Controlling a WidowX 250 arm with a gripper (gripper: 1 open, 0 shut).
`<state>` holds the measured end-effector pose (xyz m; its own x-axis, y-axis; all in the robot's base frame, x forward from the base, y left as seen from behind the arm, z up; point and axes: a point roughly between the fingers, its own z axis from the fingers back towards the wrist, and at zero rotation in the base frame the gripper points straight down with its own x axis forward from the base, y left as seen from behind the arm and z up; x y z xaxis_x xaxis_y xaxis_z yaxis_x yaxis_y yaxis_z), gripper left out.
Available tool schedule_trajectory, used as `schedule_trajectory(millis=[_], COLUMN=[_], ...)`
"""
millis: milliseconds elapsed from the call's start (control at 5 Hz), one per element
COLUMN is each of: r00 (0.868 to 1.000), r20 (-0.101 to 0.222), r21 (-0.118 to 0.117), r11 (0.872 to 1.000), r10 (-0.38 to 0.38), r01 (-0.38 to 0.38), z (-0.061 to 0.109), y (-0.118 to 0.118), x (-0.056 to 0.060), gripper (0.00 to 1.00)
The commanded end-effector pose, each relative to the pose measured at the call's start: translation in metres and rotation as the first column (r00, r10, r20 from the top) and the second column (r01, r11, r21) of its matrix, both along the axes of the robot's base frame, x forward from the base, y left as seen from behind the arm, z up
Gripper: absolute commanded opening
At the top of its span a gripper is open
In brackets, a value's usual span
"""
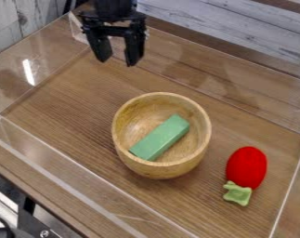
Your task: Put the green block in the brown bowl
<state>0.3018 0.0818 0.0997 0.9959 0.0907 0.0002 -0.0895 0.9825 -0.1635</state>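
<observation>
End effector [117,63] with its jaws spread wide and nothing between them, black, hanging over the far left part of the wooden bench [69,104], well apart from the bowl. Nearer, around the middle of the bench, sits the round brown bowl [124,112], with the flat green block [161,138] lying slantwise inside it. To the bowl's right, toward the near side, a red strawberry-like toy [246,167] rests with its green leaf [238,194] pointing near.

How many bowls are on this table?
1. The only bowl I see is the round brown wooden one, near the middle of the view, with the green block inside it.
</observation>
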Motion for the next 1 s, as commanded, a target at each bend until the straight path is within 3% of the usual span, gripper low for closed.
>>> schedule_trajectory(millis=[0, 400, 800], r00=[0.996, 0.99, 0.996], r20=[0.09, 0.117, 0.091], r21=[0.046, 0.1, 0.104], r11=[0.999, 0.993, 0.995], r10=[-0.027, -0.081, -0.016], r01=[0.022, 0.07, 0.006], z=[0.034, 0.052, 0.049], y=[-0.008, -0.004, -0.024], x=[0.004, 0.01, 0.001], gripper=[1.0, 1.0, 1.0])
